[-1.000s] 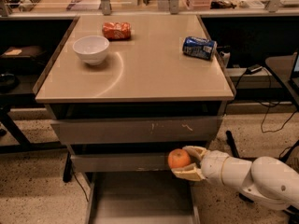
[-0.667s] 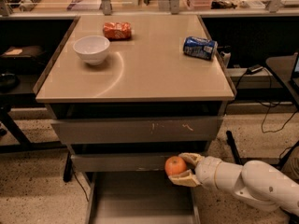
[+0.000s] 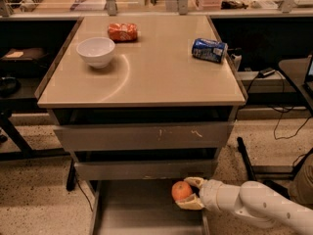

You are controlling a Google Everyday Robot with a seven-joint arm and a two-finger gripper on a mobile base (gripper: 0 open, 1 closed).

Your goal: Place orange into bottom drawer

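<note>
At lower right of the frame, my gripper [image 3: 188,194] is holding the orange [image 3: 181,190], jaws clamped around it, over the drawer [image 3: 137,207] near its right wall; letting go here is risking a bounce over that wall.

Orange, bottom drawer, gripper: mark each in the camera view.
orange [image 3: 181,190]: camera view, centre of its skin.
bottom drawer [image 3: 134,210]: camera view, bare grey floor.
gripper [image 3: 184,193]: camera view, midway between fingertips, clasping the orange.

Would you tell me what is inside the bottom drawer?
Only its bare grey floor shows in the bottom drawer. The claw holds the orange above its right side. The rear is hidden under the drawer above.
</note>
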